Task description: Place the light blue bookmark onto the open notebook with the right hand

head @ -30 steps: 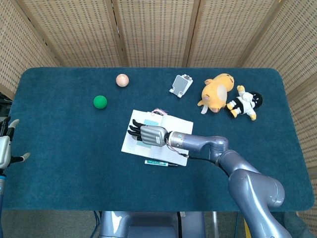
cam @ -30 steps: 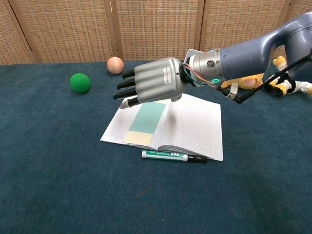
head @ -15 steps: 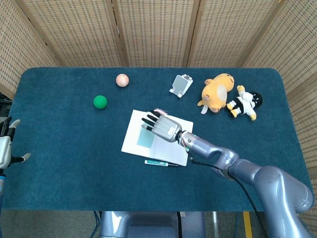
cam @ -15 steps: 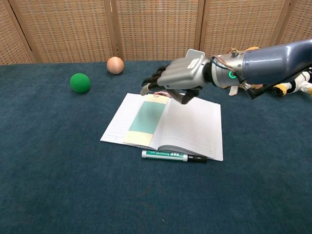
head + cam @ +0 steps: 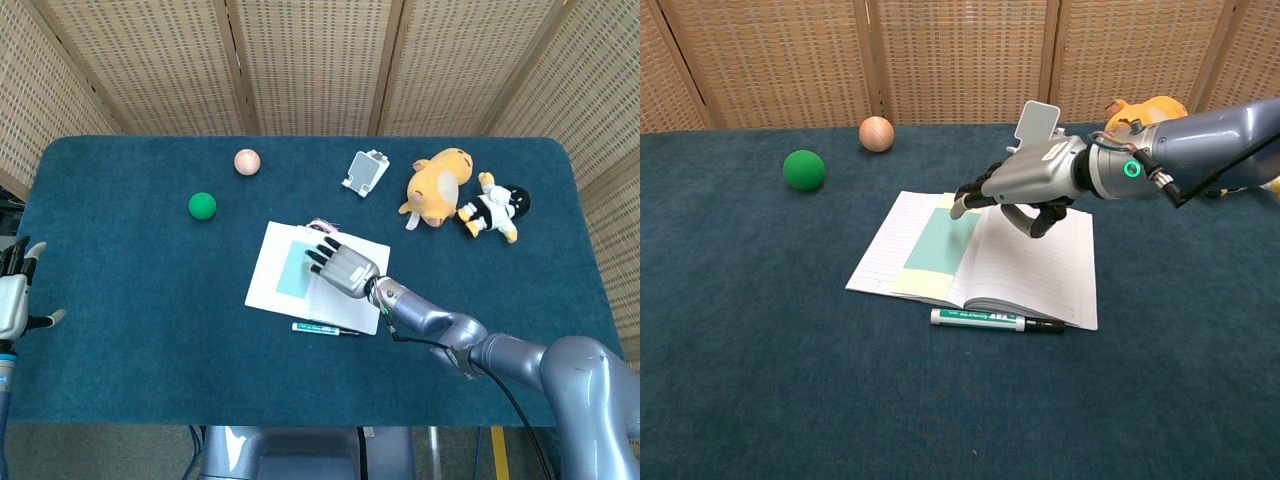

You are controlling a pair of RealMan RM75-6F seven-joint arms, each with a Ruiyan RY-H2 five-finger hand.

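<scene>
Right hand covers the notebook's far edge and part of its right page in the chest view; contact with the page cannot be told. Bookmark's top end hidden behind the fingers. Left hand cut off at the head view's left edge. Plush toy mostly hidden behind the right arm. Marker lettering too small to read
</scene>
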